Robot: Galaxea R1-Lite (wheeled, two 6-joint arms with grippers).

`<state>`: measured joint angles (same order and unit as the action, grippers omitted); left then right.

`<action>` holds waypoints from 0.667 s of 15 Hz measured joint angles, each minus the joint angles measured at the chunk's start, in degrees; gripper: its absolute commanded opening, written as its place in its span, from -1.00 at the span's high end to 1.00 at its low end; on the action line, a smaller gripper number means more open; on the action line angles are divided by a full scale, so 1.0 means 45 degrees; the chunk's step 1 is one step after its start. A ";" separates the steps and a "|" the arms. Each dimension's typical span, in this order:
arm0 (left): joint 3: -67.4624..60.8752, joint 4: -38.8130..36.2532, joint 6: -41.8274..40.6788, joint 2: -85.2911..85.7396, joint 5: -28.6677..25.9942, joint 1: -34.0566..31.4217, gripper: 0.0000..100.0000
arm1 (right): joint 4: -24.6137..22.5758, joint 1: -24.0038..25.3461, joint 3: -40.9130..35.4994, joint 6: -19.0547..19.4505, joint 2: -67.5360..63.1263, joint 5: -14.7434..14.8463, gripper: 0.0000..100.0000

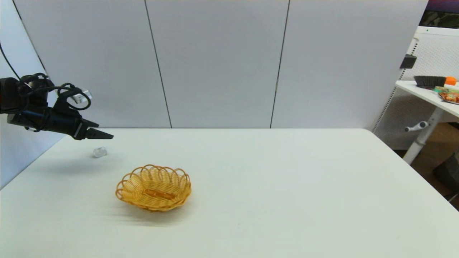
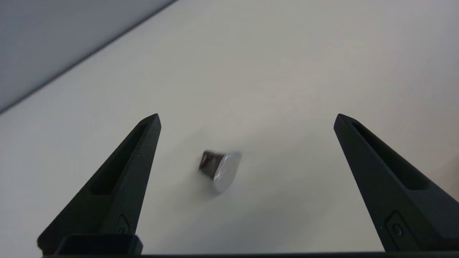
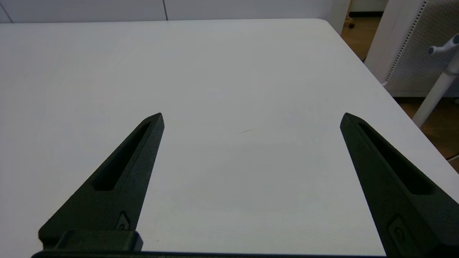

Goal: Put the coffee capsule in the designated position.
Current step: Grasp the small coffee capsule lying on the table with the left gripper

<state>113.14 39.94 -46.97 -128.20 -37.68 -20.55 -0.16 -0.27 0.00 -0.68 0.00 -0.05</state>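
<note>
Nearest the robot, the basket (image 1: 153, 187) sits on the white counter (image 1: 287, 186), left of middle, bowl up and nothing in it. It is probably the designated spot, since nothing else on the counter could take a capsule.

Farther back and to the left, the capsule (image 1: 99, 152) lies tipped on its side on the bare counter, well apart from the basket. In the left wrist view the capsule (image 2: 219, 169) shows its flat foil face and sits between the two fingers.

Just beyond and above it hangs the left claw (image 1: 102, 135), clear of the counter and not touching the capsule. Its jaws are spread wide, straddling the capsule's line, which suits a descent to pinch it.

The right claw (image 3: 251, 118) is parked over bare counter on the right, jaws wide and holding nothing.
</note>
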 measured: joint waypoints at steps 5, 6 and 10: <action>-0.0011 0.0111 -0.1658 0.0282 -0.0098 -0.0791 -1.00 | 0.0005 0.0000 0.0000 0.0000 0.0000 -0.0005 -1.00; -0.0035 0.0116 -0.2167 0.0293 -0.0138 -0.1043 -1.00 | 0.0000 0.0000 0.0000 0.0000 0.0000 -0.0005 -1.00; -0.0423 0.0130 -0.3630 0.0035 -0.0507 -0.1295 -1.00 | 0.0000 0.0000 0.0000 0.0000 0.0000 -0.0005 -1.00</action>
<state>111.24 40.52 -63.31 -128.04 -39.96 -26.38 -0.16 -0.27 0.00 -0.68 0.00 -0.07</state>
